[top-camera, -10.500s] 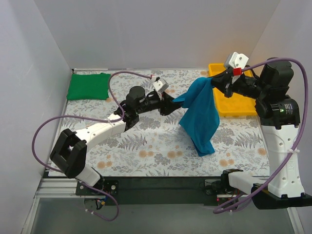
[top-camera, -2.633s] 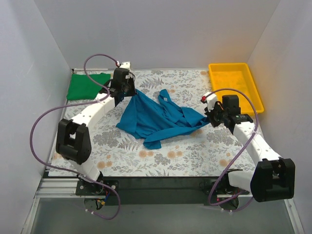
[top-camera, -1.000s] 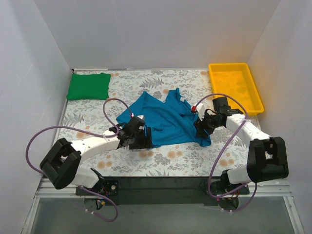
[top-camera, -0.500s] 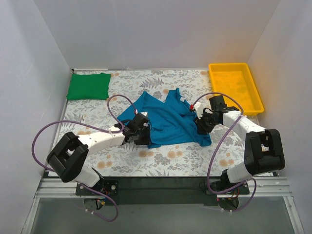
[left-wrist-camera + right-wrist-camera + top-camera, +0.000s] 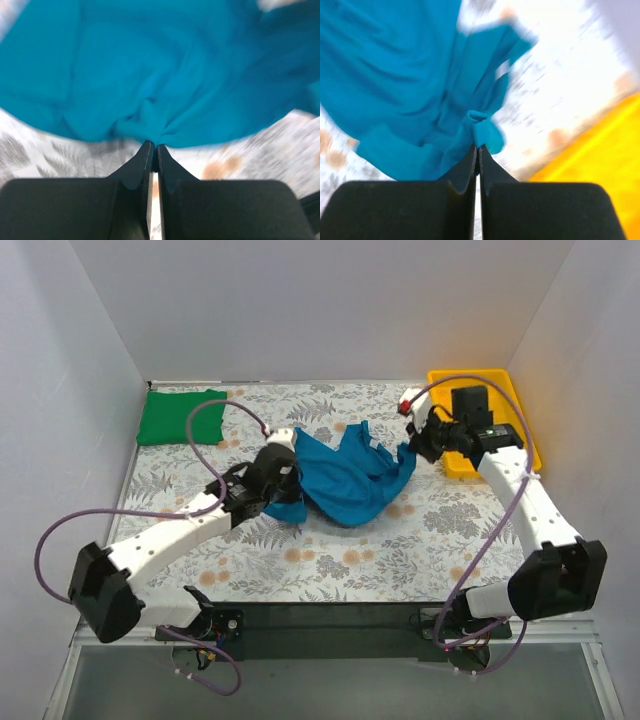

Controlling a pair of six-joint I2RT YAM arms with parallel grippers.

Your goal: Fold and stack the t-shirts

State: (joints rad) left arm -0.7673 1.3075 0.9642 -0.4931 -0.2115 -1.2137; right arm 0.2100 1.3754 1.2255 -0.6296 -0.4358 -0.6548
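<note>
The teal-blue t-shirt (image 5: 345, 475) hangs crumpled between my two grippers, lifted over the middle of the table. My left gripper (image 5: 287, 466) is shut on its left edge; the left wrist view shows the cloth (image 5: 160, 75) pinched at the fingertips (image 5: 153, 146). My right gripper (image 5: 413, 445) is shut on its right edge; the right wrist view shows a fold of cloth (image 5: 420, 90) pinched at the tips (image 5: 477, 147). The bright green t-shirt (image 5: 180, 417) lies folded at the far left corner.
A yellow plastic tray (image 5: 500, 405) stands at the far right, partly behind my right arm; it also shows in the right wrist view (image 5: 600, 150). The table has a floral cover (image 5: 330, 550). White walls close in the left, back and right.
Both grippers have lifted off the table with the teal shirt and moved toward the back. The shirt, flat half a second ago, now hangs bunched between them.
</note>
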